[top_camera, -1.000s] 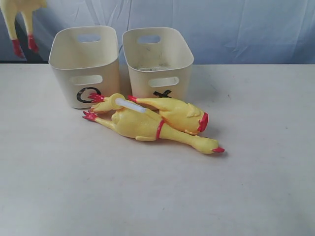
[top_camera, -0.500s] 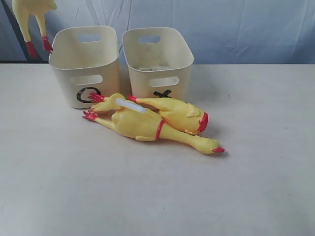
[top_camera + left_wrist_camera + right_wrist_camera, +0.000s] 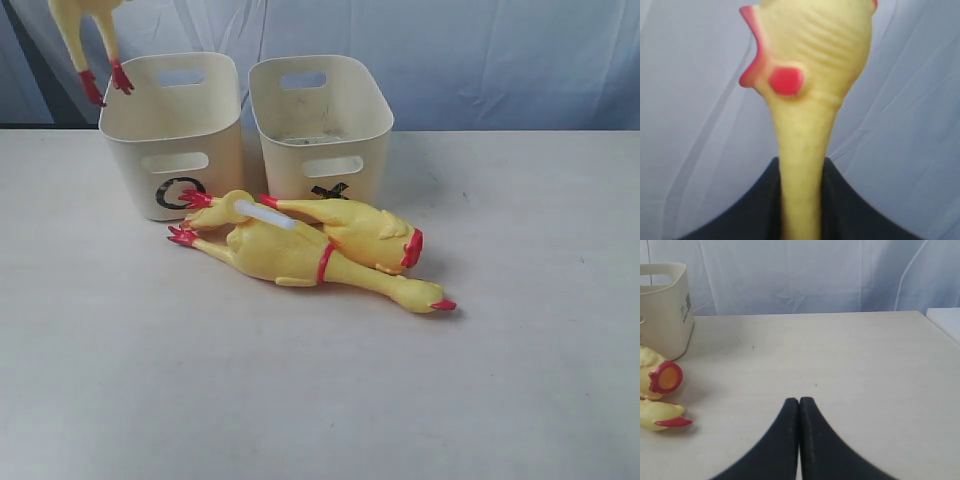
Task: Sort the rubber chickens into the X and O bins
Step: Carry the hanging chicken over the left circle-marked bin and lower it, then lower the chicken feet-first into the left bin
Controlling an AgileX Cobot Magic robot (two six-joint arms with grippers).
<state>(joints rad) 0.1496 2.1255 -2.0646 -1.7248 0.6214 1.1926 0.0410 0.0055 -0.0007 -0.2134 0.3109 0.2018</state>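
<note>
Left fingers (image 3: 745,220) clamp rubber chicken (image 3: 810,60) by neck; right fingers (image 3: 785,440) pressed together, empty. Chicken dangles upper left of exterior frame, feet beside O bin (image 3: 172,140) rim. Likely soft, light, floppy: your neck hold suits, expect swing.

Tally: rubber chicken (image 3: 74,40) (image 3: 285,255) (image 3: 365,228) three; bins two: O bin (image 3: 225,170), X bin (image 3: 298,178).
</note>
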